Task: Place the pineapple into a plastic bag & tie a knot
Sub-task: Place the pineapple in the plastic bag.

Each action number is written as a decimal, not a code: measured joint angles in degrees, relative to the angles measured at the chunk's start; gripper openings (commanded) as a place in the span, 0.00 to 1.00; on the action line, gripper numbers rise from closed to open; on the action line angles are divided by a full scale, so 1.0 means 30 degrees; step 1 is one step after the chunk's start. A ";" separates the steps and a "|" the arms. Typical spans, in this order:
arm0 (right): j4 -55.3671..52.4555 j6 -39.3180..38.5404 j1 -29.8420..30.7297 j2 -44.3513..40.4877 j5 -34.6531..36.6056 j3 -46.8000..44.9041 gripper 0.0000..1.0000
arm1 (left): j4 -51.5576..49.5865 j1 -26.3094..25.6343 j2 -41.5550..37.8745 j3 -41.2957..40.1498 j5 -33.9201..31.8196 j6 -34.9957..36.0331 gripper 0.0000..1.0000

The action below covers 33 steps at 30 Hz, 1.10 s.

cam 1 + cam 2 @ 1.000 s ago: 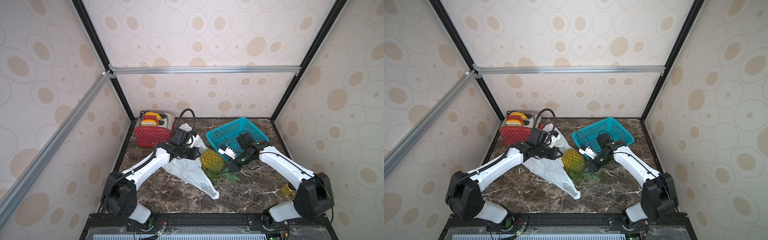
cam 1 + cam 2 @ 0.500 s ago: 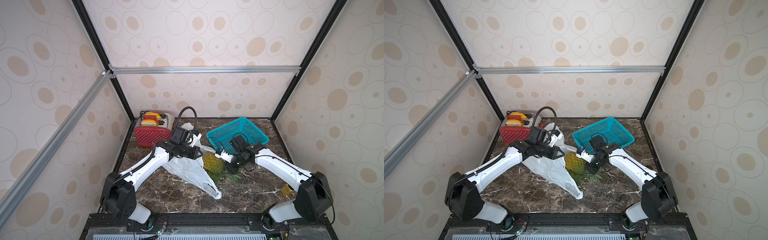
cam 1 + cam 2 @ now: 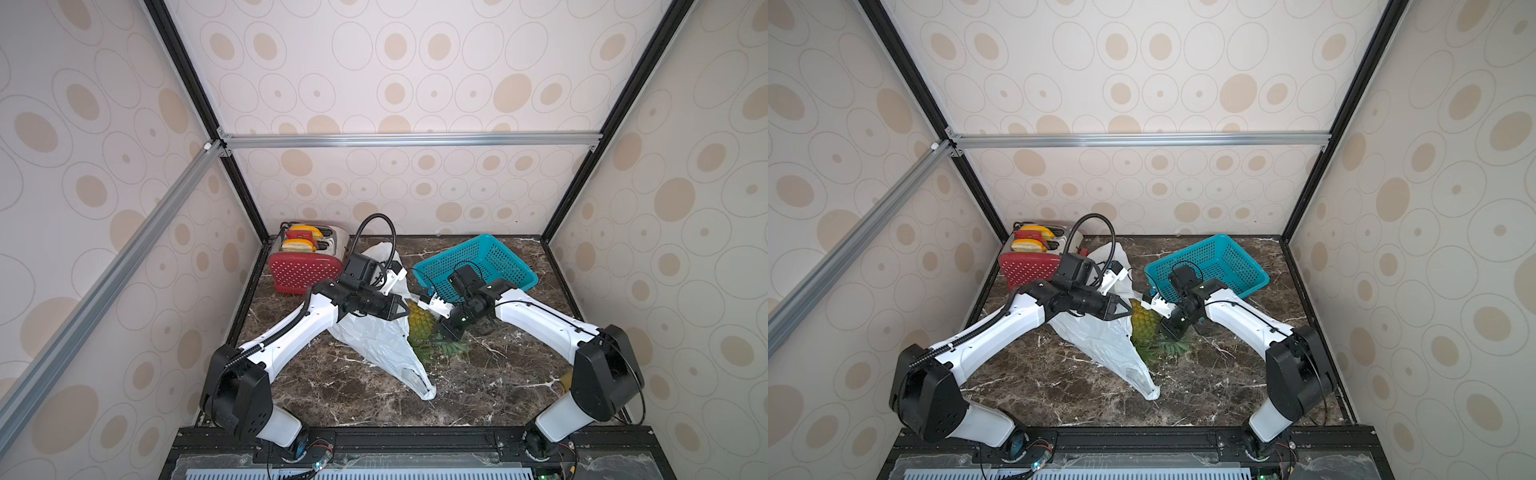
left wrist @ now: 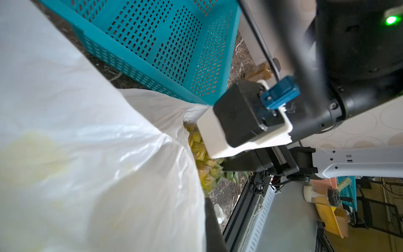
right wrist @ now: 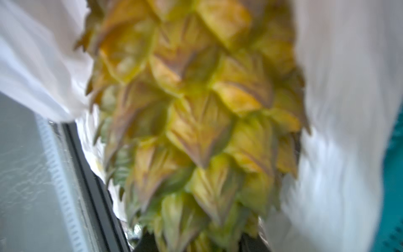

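Between toaster (image 3: pixel 303 272) and basket (image 3: pixel 505 266), holding bag (image 3: pixel 374 345) mouth open with left jaws shut on its rim, to let right jaws, clamped on pineapple (image 3: pixel 417 325), push it inside.

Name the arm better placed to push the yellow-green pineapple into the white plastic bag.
Right. The right arm grips the yellow-green pineapple near its leaves, at the mouth of the white plastic bag; the left arm, jaws shut on its edge, holds it open.

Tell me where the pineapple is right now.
In both top views the pineapple is mid-table, just in front of the teal basket, between the plastic bag and the right pincer.
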 measured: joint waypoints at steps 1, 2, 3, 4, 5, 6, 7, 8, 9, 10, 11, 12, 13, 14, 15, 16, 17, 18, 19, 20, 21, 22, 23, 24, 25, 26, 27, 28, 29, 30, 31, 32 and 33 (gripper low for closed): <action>0.0189 0.0219 -0.0015 0.0168 -0.0772 0.0000 0.00 | -0.0036 -0.0007 0.0000 -0.0087 0.0197 0.0087 0.00; 0.0379 0.0474 -0.0058 0.0291 -0.1355 0.0007 0.00 | -0.0095 0.0000 0.0000 -0.0153 0.0335 0.0168 0.00; 0.0583 0.0736 -0.0102 0.0415 -0.1792 0.0000 0.00 | -0.0153 -0.0007 0.0000 -0.0204 0.0481 0.0277 0.00; 0.0852 0.1107 -0.0211 0.0474 -0.2251 -0.0102 0.00 | -0.0189 0.0000 -0.0036 -0.0219 0.0568 0.0386 0.00; 0.1224 0.1428 -0.0342 0.0474 -0.2543 -0.0248 0.00 | -0.0255 0.0000 -0.0073 -0.0219 0.0634 0.0495 0.00; 0.1821 0.1880 -0.0597 0.0423 -0.2973 -0.0481 0.00 | -0.0357 0.0007 -0.0117 -0.0226 0.0685 0.0619 0.00; 0.2361 0.2229 -0.0823 0.0350 -0.3257 -0.0678 0.00 | -0.0444 0.0022 -0.0146 -0.0255 0.0721 0.0714 0.00; 0.3060 0.2696 -0.1144 0.0240 -0.3592 -0.0947 0.00 | -0.0503 0.0022 -0.0182 -0.0291 0.0801 0.0794 0.00; 0.3643 0.3111 -0.1392 0.0146 -0.3869 -0.1144 0.00 | -0.0532 0.0015 -0.0219 -0.0328 0.0874 0.0860 0.00; 0.4124 0.3468 -0.1603 0.0109 -0.4109 -0.1239 0.00 | -0.0561 0.0015 -0.0240 -0.0350 0.0947 0.0925 0.00; 0.4583 0.3825 -0.1763 0.0109 -0.4313 -0.1260 0.00 | -0.0583 0.0015 -0.0248 -0.0364 0.1013 0.0976 0.00; 0.5115 0.4226 -0.1814 0.0138 -0.4466 -0.1260 0.00 | -0.0576 0.0015 -0.0248 -0.0364 0.1093 0.1020 0.00; 0.5574 0.4539 -0.1785 0.0168 -0.4546 -0.1260 0.00 | -0.0590 0.0015 -0.0248 -0.0364 0.1173 0.1064 0.00; 0.6120 0.4830 -0.1676 0.0233 -0.4568 -0.1253 0.00 | -0.0590 0.0015 -0.0248 -0.0364 0.1311 0.1122 0.00; 0.6623 0.5056 -0.1494 0.0350 -0.4444 -0.1239 0.00 | -0.0590 0.0022 -0.0248 -0.0364 0.1428 0.1144 0.00; 0.7045 0.5246 -0.1282 0.0510 -0.4226 -0.1231 0.00 | -0.0597 0.0029 -0.0248 -0.0364 0.1501 0.1144 0.00; 0.7563 0.5464 -0.0969 0.0765 -0.3832 -0.1209 0.01 | -0.0597 0.0029 -0.0240 -0.0357 0.1588 0.1144 0.00; 0.8072 0.5705 -0.0648 0.1064 -0.3388 -0.1209 0.03 | -0.0590 0.0029 -0.0240 -0.0364 0.1683 0.1144 0.00; 0.8466 0.5858 -0.0386 0.1319 -0.2987 -0.1209 0.06 | -0.0583 0.0029 -0.0240 -0.0357 0.1719 0.1137 0.00; 0.8969 0.6025 -0.0015 0.1705 -0.2361 -0.1209 0.07 | -0.0576 0.0029 -0.0240 -0.0357 0.1749 0.1137 0.00; 0.9355 0.6156 0.0299 0.2069 -0.1800 -0.1209 0.08 | -0.0568 0.0029 -0.0240 -0.0357 0.1741 0.1129 0.00; 0.9683 0.6251 0.0517 0.2361 -0.1370 -0.1217 0.10 | -0.0561 0.0029 -0.0240 -0.0357 0.1705 0.1129 0.00; 1.0054 0.6390 0.0758 0.2703 -0.0896 -0.1231 0.12 | -0.0517 0.0029 -0.0240 -0.0357 0.1639 0.1115 0.00; 1.0426 0.6564 0.0984 0.3031 -0.0459 -0.1253 0.14 | -0.0437 0.0029 -0.0240 -0.0357 0.1523 0.1086 0.00; 1.0703 0.6674 0.1137 0.3271 -0.0138 -0.1290 0.16 | -0.0386 0.0029 -0.0240 -0.0357 0.1377 0.1042 0.00; 1.1060 0.6819 0.1268 0.3534 0.0197 -0.1348 0.18 | -0.0342 0.0029 -0.0240 -0.0364 0.1231 0.0976 0.00; 1.1351 0.6958 0.1370 0.3789 0.0525 -0.1377 0.22 | -0.0277 0.0029 -0.0240 -0.0372 0.1035 0.0903 0.00; 1.1540 0.7038 0.1428 0.3993 0.0809 -0.1392 0.26 | -0.0189 0.0029 -0.0240 -0.0415 0.0860 0.0831 0.00; 1.1701 0.7140 0.1486 0.4197 0.1107 -0.1421 0.29 | -0.0080 0.0029 -0.0240 -0.0495 0.0656 0.0743 0.00; 1.1817 0.7169 0.1508 0.4313 0.1326 -0.1435 0.33 | 0.0000 0.0029 -0.0240 -0.0590 0.0430 0.0663 0.00; 1.1868 0.7257 0.1515 0.4444 0.1537 -0.1443 0.40 | 0.0066 0.0029 -0.0240 -0.0714 0.0189 0.0583 0.00; 1.1897 0.7337 0.1515 0.4532 0.1734 -0.1443 0.46 | 0.0124 0.0029 -0.0240 -0.0852 -0.0073 0.0481 0.00; 1.1927 0.7380 0.1515 0.4575 0.1894 -0.1443 0.51 | 0.0182 0.0029 -0.0240 -0.0984 -0.0306 0.0379 0.00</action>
